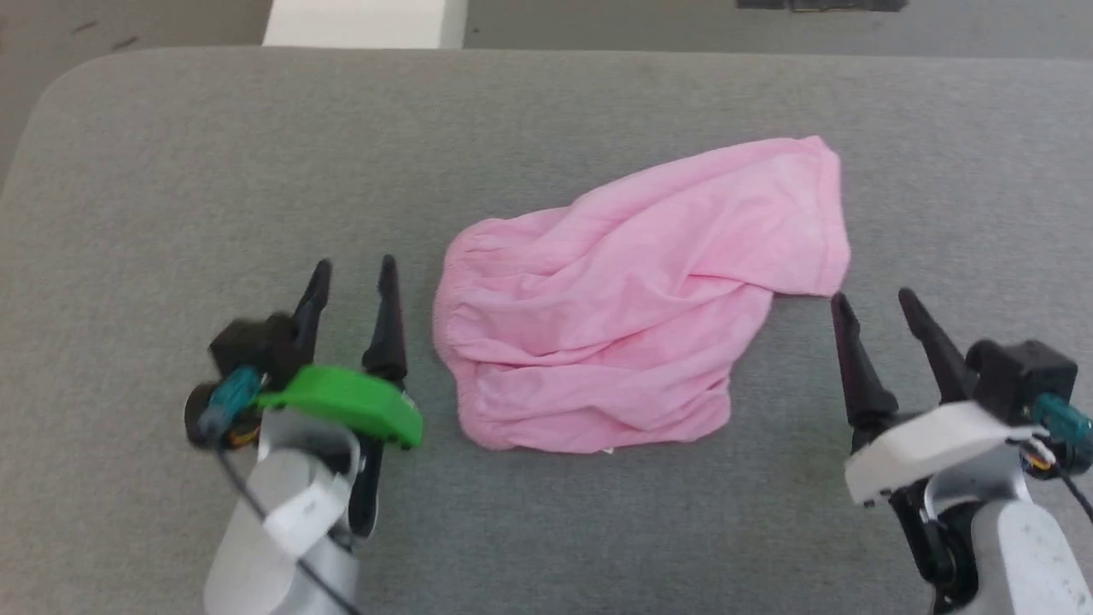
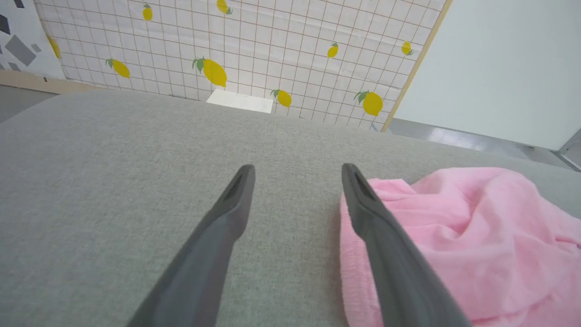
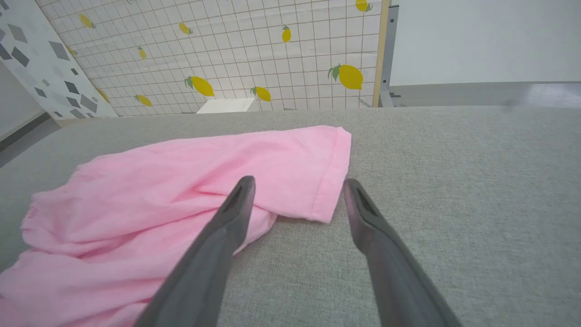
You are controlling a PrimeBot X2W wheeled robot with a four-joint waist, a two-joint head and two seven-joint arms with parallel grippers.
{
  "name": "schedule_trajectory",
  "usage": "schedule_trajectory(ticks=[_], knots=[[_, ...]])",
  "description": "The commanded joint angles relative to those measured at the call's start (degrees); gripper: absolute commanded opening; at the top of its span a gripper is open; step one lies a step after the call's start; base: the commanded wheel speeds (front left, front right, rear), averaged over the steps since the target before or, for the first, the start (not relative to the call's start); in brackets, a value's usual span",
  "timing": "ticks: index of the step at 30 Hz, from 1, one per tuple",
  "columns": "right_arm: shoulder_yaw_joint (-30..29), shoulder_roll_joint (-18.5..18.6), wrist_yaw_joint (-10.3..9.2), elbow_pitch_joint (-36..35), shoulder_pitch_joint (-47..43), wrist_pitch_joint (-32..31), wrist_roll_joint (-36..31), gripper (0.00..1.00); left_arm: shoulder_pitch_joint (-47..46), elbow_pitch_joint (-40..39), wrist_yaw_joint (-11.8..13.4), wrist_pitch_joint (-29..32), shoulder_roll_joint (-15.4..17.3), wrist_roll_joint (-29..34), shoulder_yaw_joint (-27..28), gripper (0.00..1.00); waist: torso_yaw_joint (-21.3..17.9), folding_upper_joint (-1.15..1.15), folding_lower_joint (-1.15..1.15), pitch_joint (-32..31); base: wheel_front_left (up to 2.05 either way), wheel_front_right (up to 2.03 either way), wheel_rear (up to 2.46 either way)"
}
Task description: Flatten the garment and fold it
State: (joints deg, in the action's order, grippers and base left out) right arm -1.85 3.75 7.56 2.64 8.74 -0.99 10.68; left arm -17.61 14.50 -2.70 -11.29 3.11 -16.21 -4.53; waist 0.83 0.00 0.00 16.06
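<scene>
Our left gripper (image 1: 355, 263) and right gripper (image 1: 873, 296), both spread empty, flank the garment (image 1: 632, 307), whose long axis slants from near-left toward the far-right corner of the table (image 1: 256, 171).

Parted left gripper (image 2: 297, 175) beside garment (image 2: 476, 236)

Counter (image 1: 171, 171): grey woven covering, rounded far-left corner.
Backdrop (image 2: 254, 41): white sheet with a thin grid and scattered yellow lemons.
Side panel (image 3: 45, 59): white with grey geometric shapes, left of the backdrop.
Right wall (image 2: 499, 63): plain, pale.
Floor (image 1: 598, 21): grey, beyond the counter.
White block (image 1: 367, 21): past the counter's far edge, possibly a box.
</scene>
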Motion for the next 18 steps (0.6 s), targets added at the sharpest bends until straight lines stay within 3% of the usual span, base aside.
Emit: schedule_trajectory(ticks=[1,9,18], knots=[[-0.15,-0.37,-0.08,-0.99,-1.07,-0.01,-0.17,1.0,-3.33,1.08,0.42,1.75,0.17,0.52,-0.53,1.0,-2.58,0.0,0.0,-0.62,0.0,0.0,0.0],[2.08,-0.84,-0.08,-3.32,-1.09,-0.56,1.26,1.0,-17.91,12.08,1.66,19.36,1.88,2.6,-3.79,1.0,-6.51,0.0,0.0,2.67,0.0,0.0,0.0],[4.3,-0.86,-0.08,-3.81,0.17,-0.3,2.7,1.0,-25.51,20.75,1.81,42.37,7.82,9.17,-9.91,1.0,-9.16,0.0,0.0,5.63,0.0,0.0,0.0]])
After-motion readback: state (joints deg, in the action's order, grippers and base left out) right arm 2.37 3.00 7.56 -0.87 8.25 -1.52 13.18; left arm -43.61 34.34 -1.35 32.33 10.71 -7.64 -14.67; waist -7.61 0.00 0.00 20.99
